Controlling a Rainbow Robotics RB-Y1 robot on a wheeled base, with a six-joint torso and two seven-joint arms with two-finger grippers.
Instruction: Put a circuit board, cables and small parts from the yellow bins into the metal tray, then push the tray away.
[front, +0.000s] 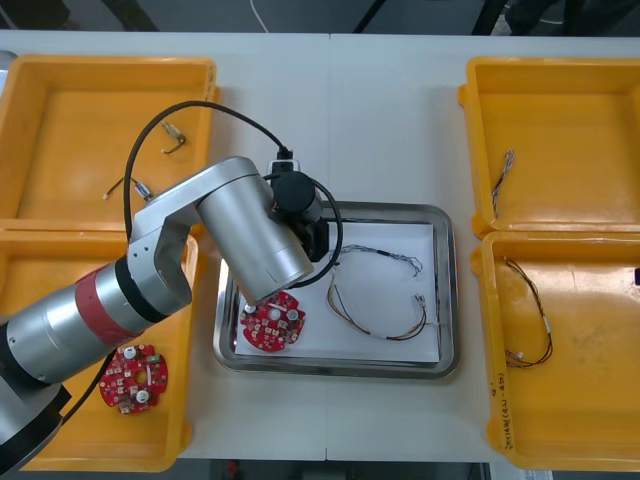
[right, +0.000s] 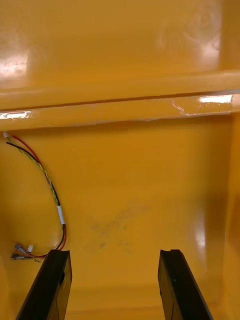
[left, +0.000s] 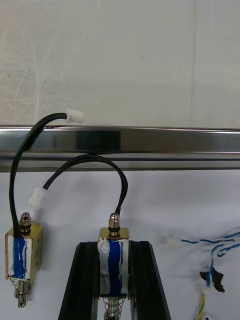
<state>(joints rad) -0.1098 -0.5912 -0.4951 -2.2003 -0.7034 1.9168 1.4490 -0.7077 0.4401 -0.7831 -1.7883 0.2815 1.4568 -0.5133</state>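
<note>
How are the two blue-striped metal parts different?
The held metal part is clamped between the left end effector's fingers; the loose metal part stands free beside them. The loose part's cable reaches over the tray rim; the held part's ends inside. Both have blue stripes, black cables, springs.

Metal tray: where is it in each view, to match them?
Front view: metal tray at centre, between the yellow bins.
Left wrist view: its shiny rim crosses beyond the left pincer, shut on a small metal part.
Right wrist view: open right pincer faces a yellow bin.
Shared landmark: blue and white cable in the tray.
</note>
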